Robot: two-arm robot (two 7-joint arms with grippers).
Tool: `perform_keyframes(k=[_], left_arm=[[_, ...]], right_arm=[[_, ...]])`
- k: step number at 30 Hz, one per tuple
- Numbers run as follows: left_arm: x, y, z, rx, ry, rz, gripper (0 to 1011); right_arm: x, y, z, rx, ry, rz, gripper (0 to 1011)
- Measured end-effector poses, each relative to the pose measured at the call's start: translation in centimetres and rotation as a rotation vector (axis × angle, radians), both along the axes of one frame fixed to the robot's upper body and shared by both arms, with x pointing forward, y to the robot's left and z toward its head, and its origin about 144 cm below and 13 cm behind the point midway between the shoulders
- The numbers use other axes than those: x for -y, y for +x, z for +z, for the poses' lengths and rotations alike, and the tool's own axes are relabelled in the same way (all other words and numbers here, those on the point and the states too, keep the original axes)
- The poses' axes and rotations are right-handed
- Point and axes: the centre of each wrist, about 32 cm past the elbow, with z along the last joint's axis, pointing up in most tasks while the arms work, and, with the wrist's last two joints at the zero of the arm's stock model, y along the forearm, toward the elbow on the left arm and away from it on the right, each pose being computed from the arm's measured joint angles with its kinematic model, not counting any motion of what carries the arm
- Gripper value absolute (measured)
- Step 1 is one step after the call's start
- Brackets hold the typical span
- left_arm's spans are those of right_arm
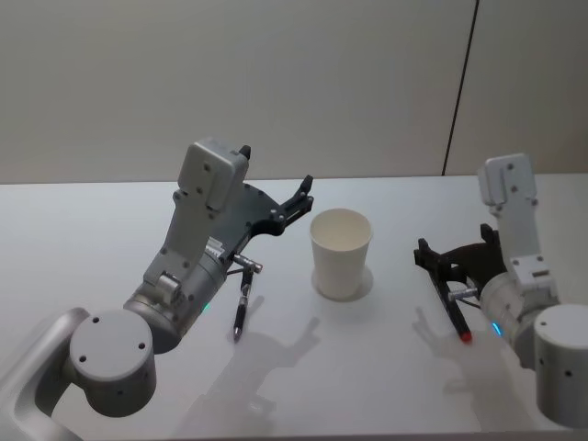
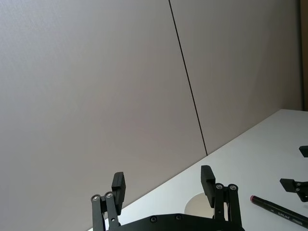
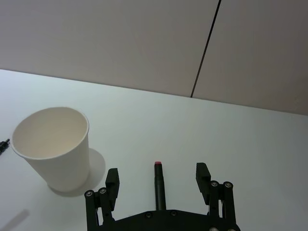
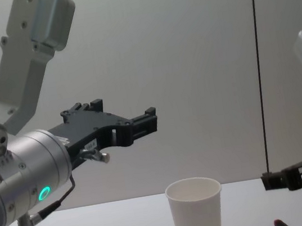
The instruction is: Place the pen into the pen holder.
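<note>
The pen holder, a white paper cup (image 1: 341,254) (image 3: 52,146) (image 4: 195,208), stands upright mid-table. A dark pen with a red end (image 1: 456,317) (image 3: 159,187) (image 2: 279,210) lies flat to its right. My right gripper (image 1: 452,250) (image 3: 158,172) (image 4: 270,180) hangs low and open, one finger on either side of this pen. A second dark pen (image 1: 241,310) lies left of the cup, under my left arm. My left gripper (image 1: 305,196) (image 2: 163,182) (image 4: 151,120) is open and holds nothing, raised well above the table beside the cup's rim.
The white table (image 1: 83,230) ends at a plain grey wall with one dark vertical seam (image 1: 459,92). The cup and the two pens are the only loose things on it.
</note>
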Motion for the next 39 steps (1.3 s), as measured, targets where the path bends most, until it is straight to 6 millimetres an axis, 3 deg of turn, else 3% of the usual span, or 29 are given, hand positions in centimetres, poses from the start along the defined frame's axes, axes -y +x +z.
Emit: perform_keyframes(k=[39], left_arm=[[0.0,0.0,0.0,0.000,0.000,0.000,1004]], right_arm=[[0.7,3.5,-3.9,-0.165,0.082,-0.016,1002]])
